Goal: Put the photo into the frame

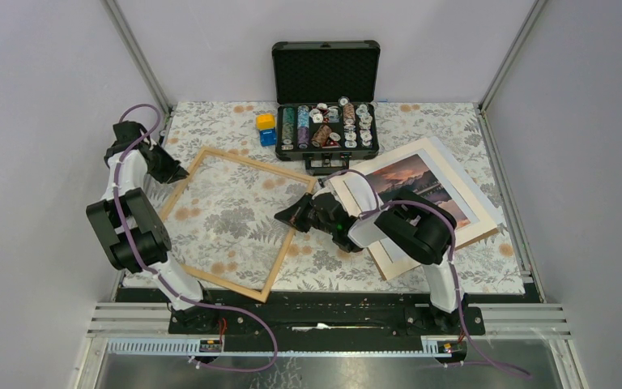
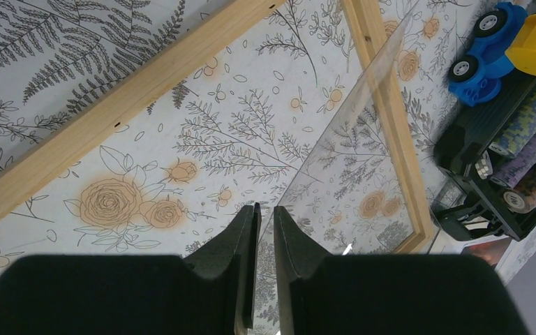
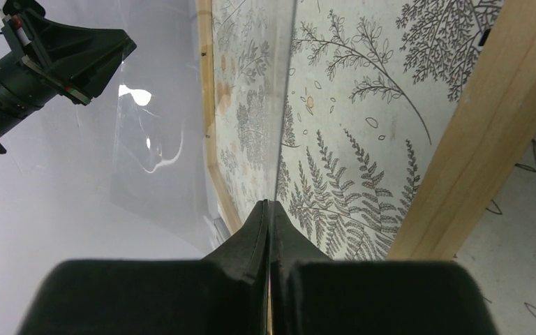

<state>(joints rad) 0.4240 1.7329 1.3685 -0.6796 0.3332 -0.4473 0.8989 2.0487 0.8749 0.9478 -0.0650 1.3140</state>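
Presently both grippers are occupied with the clear pane (image 2: pixel 349 174) over the frame (image 1: pixel 255 165) at centre-left: the right gripper (image 3: pixel 269 209) is pinched shut on it and the left gripper (image 2: pixel 266 215) nearly closed astride its edge, while the photo (image 1: pixel 417 180) lies flat at right, nearest the right arm.
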